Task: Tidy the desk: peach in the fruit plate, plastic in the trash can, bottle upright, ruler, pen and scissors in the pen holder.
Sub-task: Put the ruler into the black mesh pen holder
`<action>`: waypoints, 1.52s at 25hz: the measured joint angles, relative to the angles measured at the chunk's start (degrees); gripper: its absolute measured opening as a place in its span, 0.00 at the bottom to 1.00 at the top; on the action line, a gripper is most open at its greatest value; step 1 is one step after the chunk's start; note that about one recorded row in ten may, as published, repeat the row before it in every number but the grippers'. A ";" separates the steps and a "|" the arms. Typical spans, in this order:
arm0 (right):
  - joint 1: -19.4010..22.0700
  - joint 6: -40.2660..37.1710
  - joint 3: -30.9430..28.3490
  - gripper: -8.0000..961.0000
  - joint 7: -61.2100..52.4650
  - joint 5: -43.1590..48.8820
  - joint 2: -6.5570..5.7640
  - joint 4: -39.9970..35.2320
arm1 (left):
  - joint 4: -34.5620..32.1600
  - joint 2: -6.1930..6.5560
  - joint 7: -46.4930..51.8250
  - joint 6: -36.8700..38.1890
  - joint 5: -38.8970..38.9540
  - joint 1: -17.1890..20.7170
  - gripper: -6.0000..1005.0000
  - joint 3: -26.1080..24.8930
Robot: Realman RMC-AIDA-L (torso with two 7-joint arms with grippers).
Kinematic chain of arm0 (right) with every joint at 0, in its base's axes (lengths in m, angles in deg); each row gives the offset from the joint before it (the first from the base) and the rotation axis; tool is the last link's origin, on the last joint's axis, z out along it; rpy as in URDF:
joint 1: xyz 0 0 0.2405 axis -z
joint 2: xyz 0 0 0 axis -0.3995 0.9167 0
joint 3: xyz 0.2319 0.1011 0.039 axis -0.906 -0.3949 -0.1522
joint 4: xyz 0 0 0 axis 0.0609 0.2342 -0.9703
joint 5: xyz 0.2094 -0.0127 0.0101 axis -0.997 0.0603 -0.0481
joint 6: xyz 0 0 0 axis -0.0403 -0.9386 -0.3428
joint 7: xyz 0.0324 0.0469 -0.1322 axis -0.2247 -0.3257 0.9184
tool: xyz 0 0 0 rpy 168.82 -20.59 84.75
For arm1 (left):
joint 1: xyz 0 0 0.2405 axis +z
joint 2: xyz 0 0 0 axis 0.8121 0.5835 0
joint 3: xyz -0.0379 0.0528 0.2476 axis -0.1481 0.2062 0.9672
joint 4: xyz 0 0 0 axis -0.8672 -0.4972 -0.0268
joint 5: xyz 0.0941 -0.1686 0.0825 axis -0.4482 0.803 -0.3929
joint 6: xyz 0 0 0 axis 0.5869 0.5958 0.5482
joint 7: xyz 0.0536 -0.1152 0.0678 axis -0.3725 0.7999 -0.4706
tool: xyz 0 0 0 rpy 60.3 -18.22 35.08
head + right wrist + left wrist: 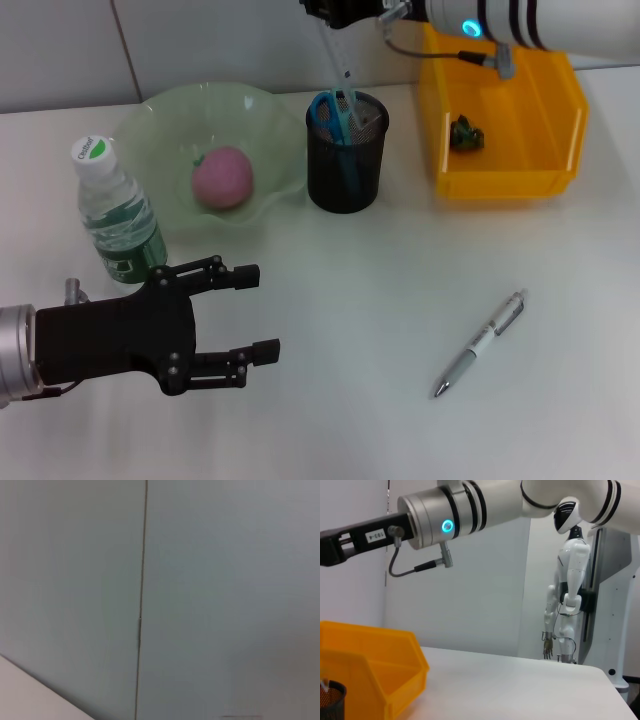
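Note:
My right gripper (338, 14) is at the top edge of the head view, above the black mesh pen holder (346, 160). It is shut on a clear ruler (336, 58) whose lower end reaches into the holder. Blue-handled scissors (330, 112) stand in the holder. A pink peach (222, 177) lies in the green fruit plate (150, 115). A bottle (115, 215) stands upright left of the plate. A silver pen (482, 343) lies on the table at the right. My left gripper (258, 312) is open and empty at the lower left, just in front of the bottle.
A yellow bin (505, 180) stands at the back right with a green crumpled piece of plastic (466, 134) in it. The bin (370, 665) and the holder's rim (330, 697) also show in the left wrist view. The right wrist view shows wall and a corner of the table.

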 joint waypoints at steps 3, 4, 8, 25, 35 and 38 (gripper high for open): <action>0.29 2.39 1.20 0.40 0.10 -1.04 -0.02 1.07 | 0.00 0.00 -0.04 0.03 0.00 0.00 0.81 0.08; 0.29 2.71 1.38 0.40 0.11 -1.24 -0.03 1.28 | 0.00 0.00 -0.07 0.04 0.00 0.00 0.81 0.10; 0.05 3.48 1.61 0.40 0.21 -2.12 -0.05 2.25 | 0.00 0.00 -0.12 0.13 0.00 -0.02 0.81 0.13; 0.04 7.22 3.06 0.40 6.19 -11.88 -0.01 7.75 | 0.00 0.09 -0.35 0.12 0.00 -0.02 0.81 0.11; -0.25 8.65 3.08 0.40 6.49 -11.96 0.01 10.02 | 0.00 0.09 -0.44 0.12 0.01 -0.02 0.81 0.06; -0.27 8.78 3.37 0.40 6.57 -11.96 0.01 10.52 | 0.00 0.09 -0.45 0.12 0.02 -0.02 0.81 0.12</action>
